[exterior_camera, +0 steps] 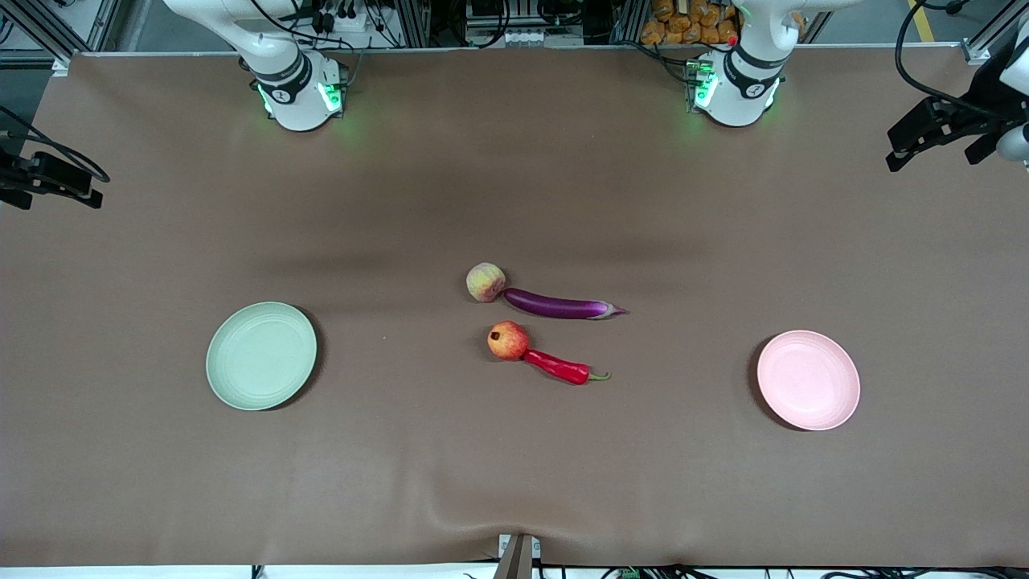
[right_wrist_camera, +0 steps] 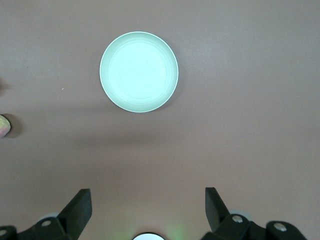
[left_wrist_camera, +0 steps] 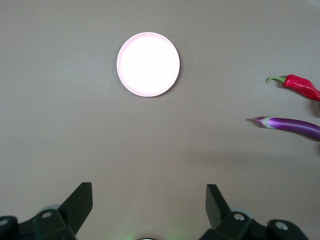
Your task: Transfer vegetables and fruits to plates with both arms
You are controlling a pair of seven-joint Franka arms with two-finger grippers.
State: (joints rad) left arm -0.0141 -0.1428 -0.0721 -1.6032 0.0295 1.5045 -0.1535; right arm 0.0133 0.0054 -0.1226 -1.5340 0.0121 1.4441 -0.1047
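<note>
We see a brown tabletop [exterior_camera: 514, 450] with four pieces of produce grouped at its middle; the round pale yellow-pink peach [exterior_camera: 485, 282] touches the tip of the long slender glossy purple eggplant [exterior_camera: 561, 305], whose stem end points toward the left arm's end of the tabletop; nearer the front camera, the round red-orange pomegranate-like fruit [exterior_camera: 508, 340] touches the shorter shiny red chili pepper [exterior_camera: 559, 367], its thin green stem likewise pointing toward the left arm's end. We find the round shallow pale mint green plate [exterior_camera: 261, 355] toward the right arm's end and the round shallow pale pink plate [exterior_camera: 809, 379] toward the left arm's end; both lie bare and well apart from the produce. We note the left pincer [left_wrist_camera: 149, 200] raised over bare tabletop toward its own end, its black fingers [left_wrist_camera: 77, 202] spread wide and holding nothing; the pink plate shows in its wrist view. We note the right pincer [right_wrist_camera: 148, 202] raised over bare tabletop toward its own end, its fingers [right_wrist_camera: 77, 207] likewise spread and holding nothing; the green plate shows in its wrist view.
</note>
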